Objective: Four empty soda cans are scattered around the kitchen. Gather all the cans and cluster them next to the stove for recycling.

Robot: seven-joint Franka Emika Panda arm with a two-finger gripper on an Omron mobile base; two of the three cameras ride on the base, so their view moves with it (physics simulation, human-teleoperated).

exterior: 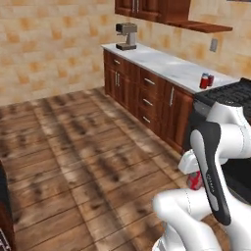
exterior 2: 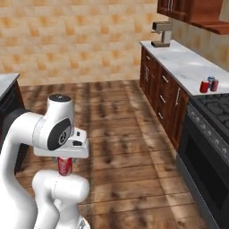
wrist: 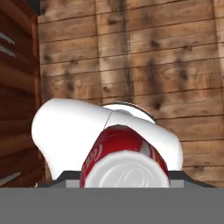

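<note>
1. Starting at the left of the run of cabinets, the coffee machine (exterior: 127, 36) stands at the far end of the marble counter (exterior: 162, 62), well away from the stove (exterior: 230, 93). I count it as no part of my job.
2. Moving right along that counter, I see three cans already parked on its near end, just beside the stove: a red soda can (exterior: 204, 81) with a second can (exterior: 211, 79) touching or nearly touching it behind and another red one to the right. In the right base view the rear one looks to have a blue top, but it is too small for me to be sure.
3. Lower and in front of the stove, my gripper (exterior 2: 65, 163) is clamped on a fourth, red soda can (wrist: 125, 162), carried low over the plank floor beside my own arm.
4. So I judge three placed, one in transit, none left to find.
5. Hard to read: my fingertips are covered by the can in the hand view, and the stove is cut off at the right edge.
</note>
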